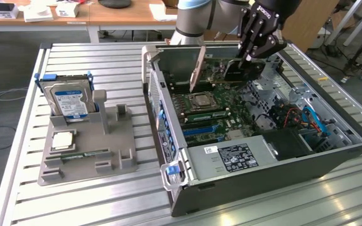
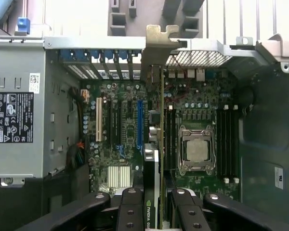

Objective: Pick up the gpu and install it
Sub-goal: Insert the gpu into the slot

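Between the black fingers (image 2: 131,211) of my end effector (image 2: 156,197) sits the gpu (image 2: 151,168), a thin dark expansion card with a metal end bracket (image 2: 156,43), clamped edge-on above the green motherboard (image 2: 120,125) inside the open black computer case (image 1: 263,179). I judge the install step is in hand: the card looks lifted but not yet seated. Seating it calls for its lower edge over a slot and its bracket at the case's rear wall.

The arm (image 1: 195,19) angles down, hand (image 1: 251,59) clamped partway closed.
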Action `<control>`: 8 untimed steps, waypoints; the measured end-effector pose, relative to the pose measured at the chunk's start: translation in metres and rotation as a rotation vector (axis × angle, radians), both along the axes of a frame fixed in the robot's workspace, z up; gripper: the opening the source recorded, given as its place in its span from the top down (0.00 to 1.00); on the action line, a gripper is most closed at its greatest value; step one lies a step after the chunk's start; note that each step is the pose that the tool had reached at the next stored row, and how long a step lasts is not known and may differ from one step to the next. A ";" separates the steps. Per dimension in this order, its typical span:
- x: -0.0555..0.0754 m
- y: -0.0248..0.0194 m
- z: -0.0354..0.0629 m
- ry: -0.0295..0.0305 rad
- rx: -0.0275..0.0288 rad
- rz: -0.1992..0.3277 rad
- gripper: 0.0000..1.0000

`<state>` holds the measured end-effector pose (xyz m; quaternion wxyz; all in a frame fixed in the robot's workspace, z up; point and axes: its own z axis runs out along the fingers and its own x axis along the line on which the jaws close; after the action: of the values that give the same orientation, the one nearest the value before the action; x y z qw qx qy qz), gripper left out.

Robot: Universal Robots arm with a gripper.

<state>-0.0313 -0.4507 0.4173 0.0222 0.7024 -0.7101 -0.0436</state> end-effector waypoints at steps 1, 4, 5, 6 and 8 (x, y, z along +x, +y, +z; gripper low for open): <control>0.000 0.0000 -0.0002 -0.0053 0.0001 0.001 0.73; 0.000 0.0000 -0.0001 -0.0076 -0.0001 0.002 0.73; 0.000 0.0000 -0.0001 -0.0076 0.0000 0.002 0.73; 0.000 0.0000 -0.0001 -0.0076 -0.0001 0.002 0.73; 0.000 0.0000 -0.0004 -0.0082 -0.0002 0.002 0.73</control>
<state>-0.0313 -0.4506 0.4169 0.0194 0.7034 -0.7094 -0.0406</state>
